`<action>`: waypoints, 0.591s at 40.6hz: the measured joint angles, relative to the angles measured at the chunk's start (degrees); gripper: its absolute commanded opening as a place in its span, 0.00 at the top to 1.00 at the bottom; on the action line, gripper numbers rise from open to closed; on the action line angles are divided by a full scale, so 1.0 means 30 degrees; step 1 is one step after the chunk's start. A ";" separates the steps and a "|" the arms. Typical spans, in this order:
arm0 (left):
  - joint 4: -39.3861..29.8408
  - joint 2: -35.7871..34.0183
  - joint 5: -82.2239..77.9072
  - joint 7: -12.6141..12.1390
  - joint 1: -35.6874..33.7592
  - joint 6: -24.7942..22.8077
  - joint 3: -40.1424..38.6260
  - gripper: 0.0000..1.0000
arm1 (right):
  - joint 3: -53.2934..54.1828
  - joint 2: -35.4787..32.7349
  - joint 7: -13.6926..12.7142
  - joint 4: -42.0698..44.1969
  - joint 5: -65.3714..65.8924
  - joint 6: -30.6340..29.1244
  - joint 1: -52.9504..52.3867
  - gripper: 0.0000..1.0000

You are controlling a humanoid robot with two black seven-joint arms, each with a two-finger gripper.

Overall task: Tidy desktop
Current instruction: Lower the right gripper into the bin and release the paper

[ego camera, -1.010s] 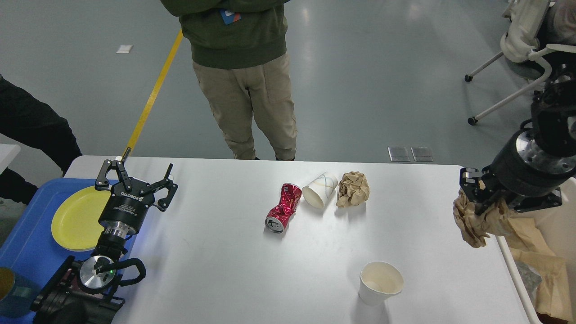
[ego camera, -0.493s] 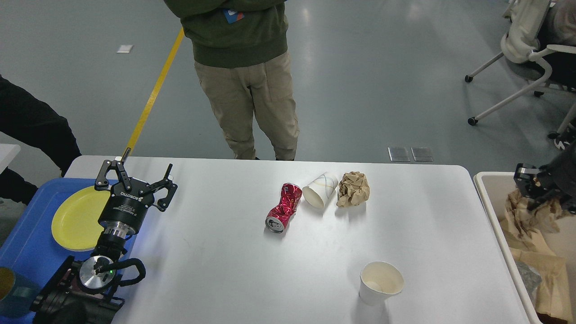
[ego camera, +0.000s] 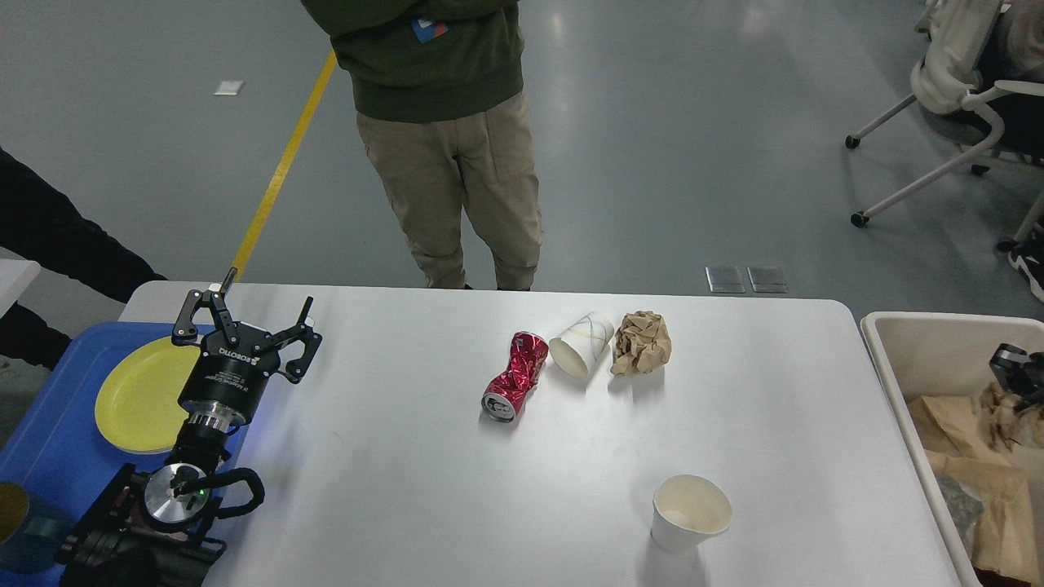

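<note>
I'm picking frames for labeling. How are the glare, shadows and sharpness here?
Head view: sharp overall; soft ceiling-light glare on the grey floor; faint, short shadows beside the crushed can and upright cup on the desktop; right tool is small, dark and cut off at the edge.

The white surface [ego camera: 391, 489] carries a crushed red can [ego camera: 515, 376] near centre, a tipped paper cup [ego camera: 581, 345] touching it at 3 o'clock, then crumpled brown paper [ego camera: 642, 342]; an upright cup [ego camera: 689, 514] stands at 5 o'clock.
</note>
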State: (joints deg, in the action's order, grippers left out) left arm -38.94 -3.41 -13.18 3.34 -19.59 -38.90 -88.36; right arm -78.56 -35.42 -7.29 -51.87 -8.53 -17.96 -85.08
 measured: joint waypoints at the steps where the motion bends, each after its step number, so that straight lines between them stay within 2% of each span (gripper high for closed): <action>1: 0.0000 0.0000 0.0000 0.0000 0.0000 0.0000 0.0002 0.04 | 0.0303 0.0012 -0.0009 0.0675 -0.0008 0.0010 0.0630 1.00; 4: 0.0000 0.0001 0.0000 -0.0003 -0.0010 0.0000 0.0008 0.04 | 0.1453 0.0114 -0.0016 0.3306 -0.0022 0.0062 0.3122 1.00; 5: 0.0000 0.0006 0.0000 -0.0007 -0.0010 0.0000 0.0008 0.04 | 0.2194 0.0314 -0.0044 0.5027 -0.0023 0.0063 0.4796 1.00; 11: 0.0000 0.0013 0.0001 -0.0022 -0.0011 -0.0001 0.0008 0.04 | 0.4232 0.1623 -0.0057 1.0058 -0.0005 0.0128 0.9315 1.00; 19: 0.0000 0.0011 0.0000 -0.0024 -0.0010 -0.0003 0.0008 0.04 | 0.4929 0.3163 -0.0113 1.4396 -0.0272 0.0595 1.3040 1.00; 24: 0.0000 0.0009 0.0000 -0.0024 -0.0010 -0.0008 0.0008 0.04 | 0.5039 0.3626 -0.0146 1.5300 -0.0316 0.1311 1.4293 1.00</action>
State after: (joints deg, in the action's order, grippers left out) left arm -38.94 -3.38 -13.18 3.27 -19.62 -38.92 -88.34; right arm -63.44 -24.54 -7.73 -5.97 -9.48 -14.03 -42.20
